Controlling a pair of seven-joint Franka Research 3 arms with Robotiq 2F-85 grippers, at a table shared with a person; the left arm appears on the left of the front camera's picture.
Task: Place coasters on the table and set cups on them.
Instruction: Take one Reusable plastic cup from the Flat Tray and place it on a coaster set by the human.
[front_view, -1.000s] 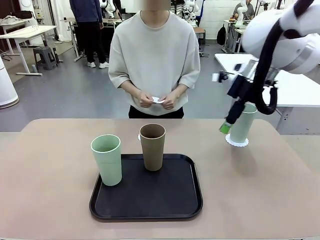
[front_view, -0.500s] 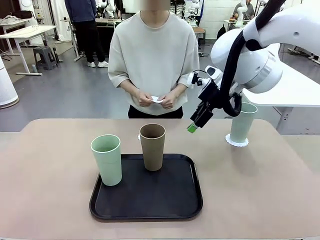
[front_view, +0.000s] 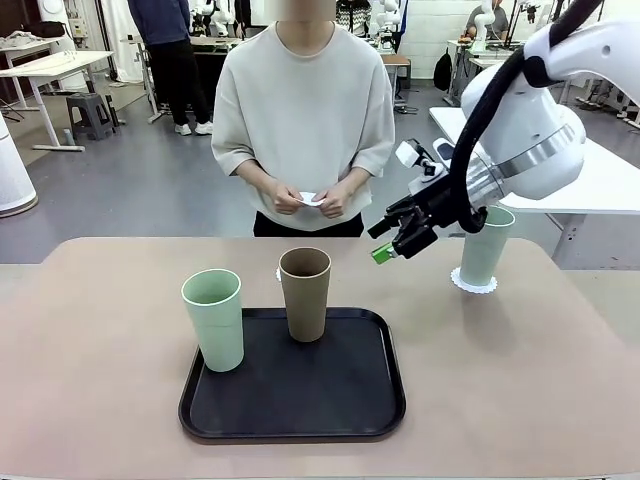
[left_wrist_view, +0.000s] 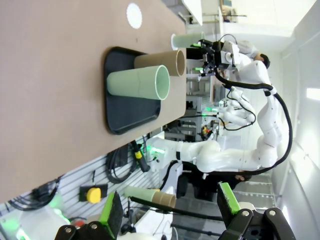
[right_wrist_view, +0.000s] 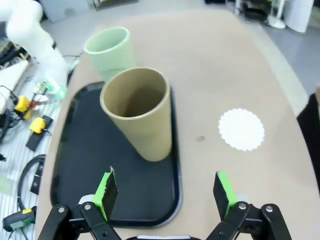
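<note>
Starting at the left, the left gripper hangs with its jaws wide and empty, away from the work. On the black tray the near mint cup and the brown cup stand exactly as they did a second ago. A bare coaster lies on the table just past the tray's far edge, behind the brown cup. At the far side the person's hands hold a third coaster, unchanged.

The change is in the right gripper. It was beside the right-hand mint cup and has swung left, so it now hangs in the air between that cup and the brown cup, jaws wide, carrying nothing. The right-hand mint cup stands alone on its own doily. One pair looks finished, and the brown cup is probably next, bound for the bare coaster.
</note>
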